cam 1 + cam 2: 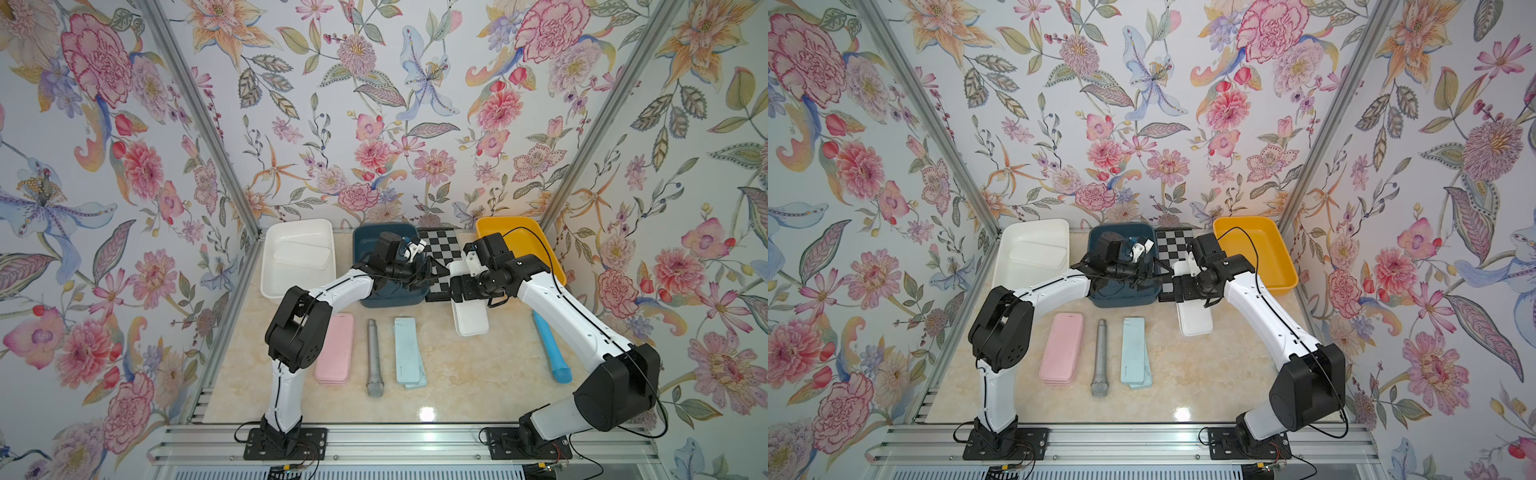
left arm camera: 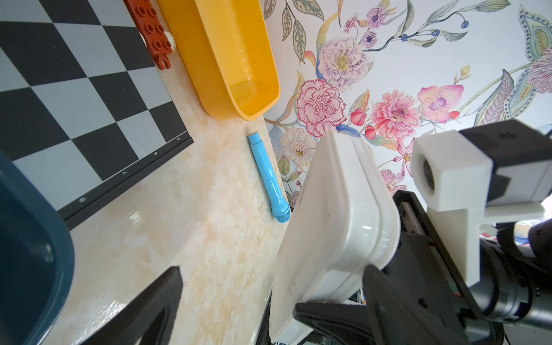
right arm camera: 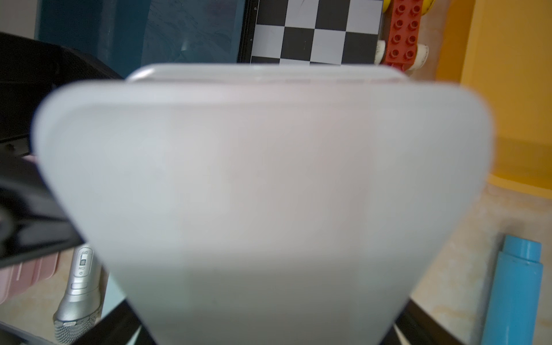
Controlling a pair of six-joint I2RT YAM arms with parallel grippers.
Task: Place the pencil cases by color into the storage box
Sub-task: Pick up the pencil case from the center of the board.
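While the white case (image 1: pixel 471 322) is clamped widthways by the right gripper (image 1: pixel 461 291) above the table (image 1: pixel 457 382), the left gripper (image 1: pixel 434 272) is seen wide open & empty beside it. Handover prob. in hand; next, case must be gripped by left before release, then white box (image 1: pixel 270 257).

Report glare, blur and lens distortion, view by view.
In both top views: a bright glare spot on the table near its front edge, and wide-angle splay of the corner posts. Right wrist view: the white pencil case fills the frame, badly out of focus. Left wrist view: sharp, faint sheen on the table.
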